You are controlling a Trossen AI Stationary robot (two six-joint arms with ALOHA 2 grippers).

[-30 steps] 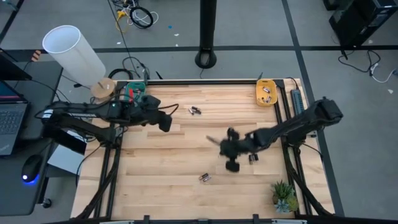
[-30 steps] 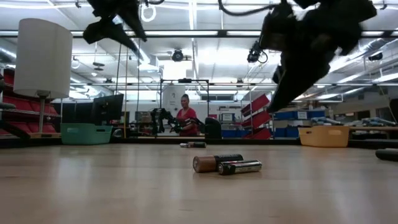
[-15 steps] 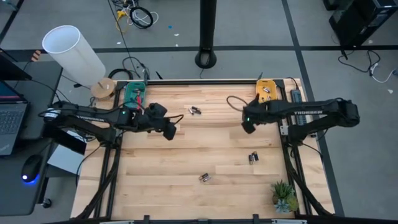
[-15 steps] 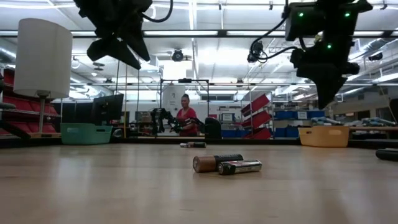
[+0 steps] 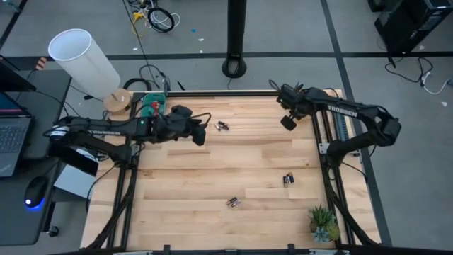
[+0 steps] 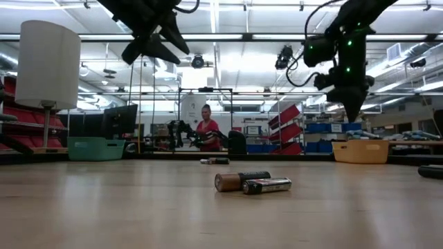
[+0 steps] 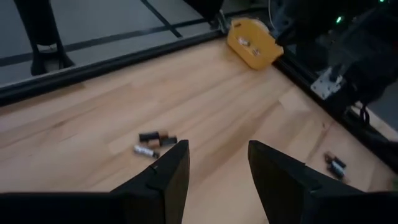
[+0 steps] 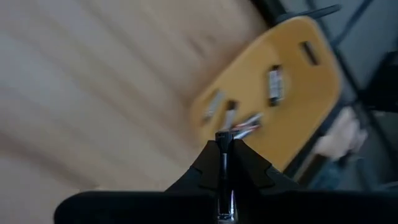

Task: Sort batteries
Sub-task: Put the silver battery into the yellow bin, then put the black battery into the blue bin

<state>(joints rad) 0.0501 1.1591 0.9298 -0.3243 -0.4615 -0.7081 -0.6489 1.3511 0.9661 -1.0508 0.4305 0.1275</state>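
Batteries lie on the wooden table: three near the far edge [image 5: 222, 126] [image 7: 152, 142] [image 6: 214, 160], a pair at the right [image 5: 288, 179] [image 7: 336, 164], a pair near the front [image 5: 233, 202] [image 6: 252, 182]. My left gripper [image 5: 200, 134] [image 7: 214, 174] [image 6: 156, 45] hovers open, left of the far group. My right gripper [image 5: 288, 122] [image 6: 353, 111] [image 8: 224, 149] is high over the far right corner, shut on a slim battery, just short of the orange tray [image 8: 280, 99] [image 7: 252, 43] [image 6: 360, 151], which holds several batteries. A teal tray [image 5: 152, 106] [image 6: 97, 147] sits at the far left corner. My right gripper pinches a slim silvery battery [image 8: 224, 183] between its two fingers, and the cell lies along them. In the low view the fingers point down. The battery is lifted clear of the table, beside the orange tray's edge.
A white lampshade [image 5: 78, 53] [image 6: 47, 62] stands off the far left corner and a small plant [image 5: 323, 223] at the near right corner. A laptop and mouse [image 5: 35, 191] lie left of the table. Far behind the table a person [image 6: 206, 131] stands in the room.
My right gripper has risen from beside the right battery pair at mid-table and swung toward the far right corner, ending at the orange tray. My left gripper has drifted a little toward the right, closer to the far battery group. The batteries on the table have not moved.
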